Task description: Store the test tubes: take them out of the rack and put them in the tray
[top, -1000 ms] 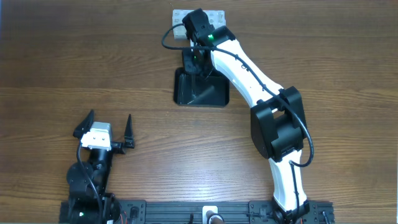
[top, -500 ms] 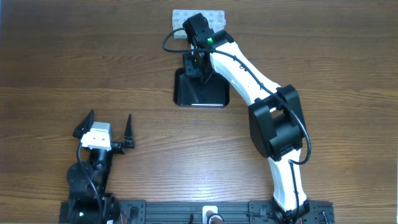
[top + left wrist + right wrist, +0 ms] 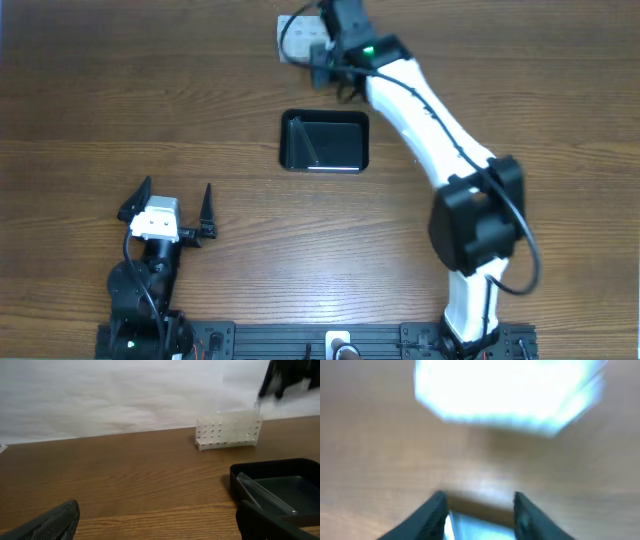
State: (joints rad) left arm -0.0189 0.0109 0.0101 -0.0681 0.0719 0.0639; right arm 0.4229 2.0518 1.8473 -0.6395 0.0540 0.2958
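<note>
Tube lying flat in tray, long axis slightly diagonal

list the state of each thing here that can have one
left gripper: open, empty
right gripper: open, empty, close to the rack
test tube: lying on its side in the tray
tray: right way up, holding one tube
rack: standing upright

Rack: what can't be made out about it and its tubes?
- Top view: the right gripper and arm cover most of the rack; its contents uncountable.
- Right wrist view: rack blurred to a white smear.
- Left wrist view: rack holes too small; right gripper blurred, cut by the top edge.
</note>
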